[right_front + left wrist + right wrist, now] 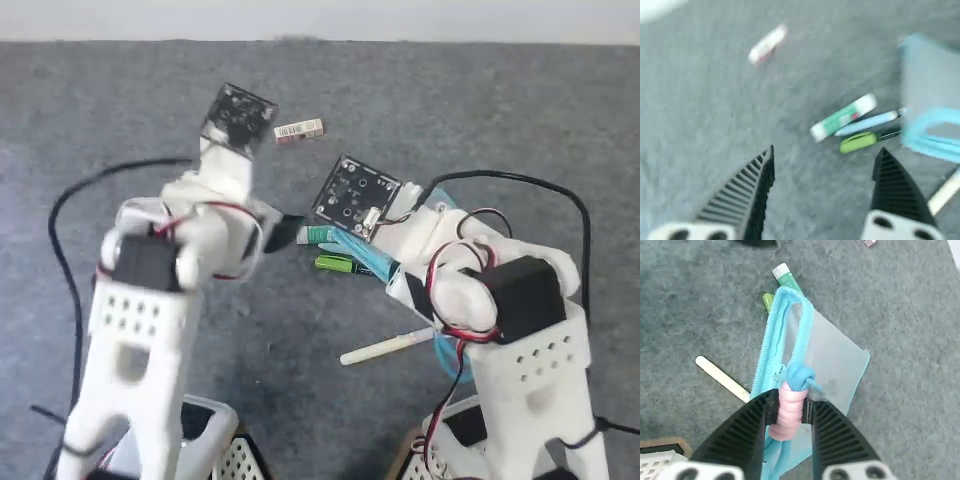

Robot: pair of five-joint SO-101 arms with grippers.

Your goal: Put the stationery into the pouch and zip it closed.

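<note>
A light blue pouch (835,357) hangs from my right gripper above the grey carpet with its zip mouth (785,325) gaping. My right gripper (790,401) is shut on the pink zip pull (788,415) at the near end of the zip. My left gripper (827,150) hangs open above the carpet, nothing between its fingers. Just beyond it lie a green-and-white marker (842,117), a blue pen (867,123) and a green highlighter (858,141), all beside the pouch (932,100). A cream pen (385,347) lies beside the pouch's near end. A small eraser (298,131) sits farther back.
Both arm bases stand at the table's front edge, with black cables (60,230) looping around them. The right arm (500,300) covers much of the pouch in the high view. Grey carpet (500,110) stretches to the back.
</note>
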